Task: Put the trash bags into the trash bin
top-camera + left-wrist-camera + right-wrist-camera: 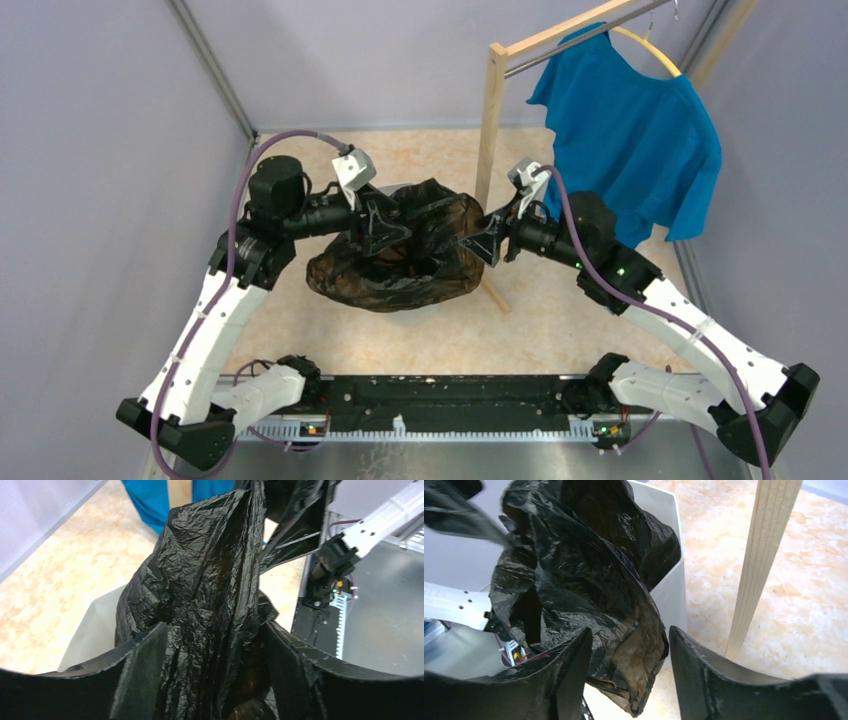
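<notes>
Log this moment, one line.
left gripper: closing on trash bag | right gripper: closing on trash bag | trash bag: draped over trash bin mouth

Three views around the black bag [400, 285].
Top looks down; wrist cameras face it close from opposite sides.

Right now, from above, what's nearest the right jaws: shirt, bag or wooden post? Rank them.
1. Black bag: between the open jaws.
2. Wooden post: right beside them.
3. Shirt: hanging farther back, on the right.
</notes>
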`<act>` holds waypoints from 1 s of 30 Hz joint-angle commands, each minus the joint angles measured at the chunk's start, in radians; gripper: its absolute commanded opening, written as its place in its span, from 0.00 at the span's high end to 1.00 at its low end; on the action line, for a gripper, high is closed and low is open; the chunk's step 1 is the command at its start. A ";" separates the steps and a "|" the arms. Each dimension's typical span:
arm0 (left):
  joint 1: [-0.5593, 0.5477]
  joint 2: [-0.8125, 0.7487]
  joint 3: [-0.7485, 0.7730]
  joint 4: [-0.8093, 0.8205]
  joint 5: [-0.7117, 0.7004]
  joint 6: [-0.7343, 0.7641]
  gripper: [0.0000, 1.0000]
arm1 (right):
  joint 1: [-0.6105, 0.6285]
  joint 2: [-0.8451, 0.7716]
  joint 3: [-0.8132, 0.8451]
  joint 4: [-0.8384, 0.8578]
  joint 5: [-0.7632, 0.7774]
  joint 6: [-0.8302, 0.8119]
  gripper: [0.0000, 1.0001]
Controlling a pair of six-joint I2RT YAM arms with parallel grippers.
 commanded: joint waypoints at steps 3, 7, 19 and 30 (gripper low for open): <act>-0.016 -0.016 0.031 0.091 -0.197 0.038 0.50 | -0.012 0.013 -0.021 0.108 -0.049 0.020 0.51; -0.016 -0.006 0.028 0.140 -0.219 0.029 0.71 | -0.014 0.021 -0.043 0.136 -0.047 0.041 0.60; 0.024 0.263 0.188 0.018 -0.579 -0.084 1.00 | -0.067 0.100 -0.100 0.146 -0.075 0.148 0.86; 0.121 0.387 0.214 0.015 -0.572 -0.172 1.00 | -0.067 0.106 -0.150 0.123 -0.005 0.138 0.76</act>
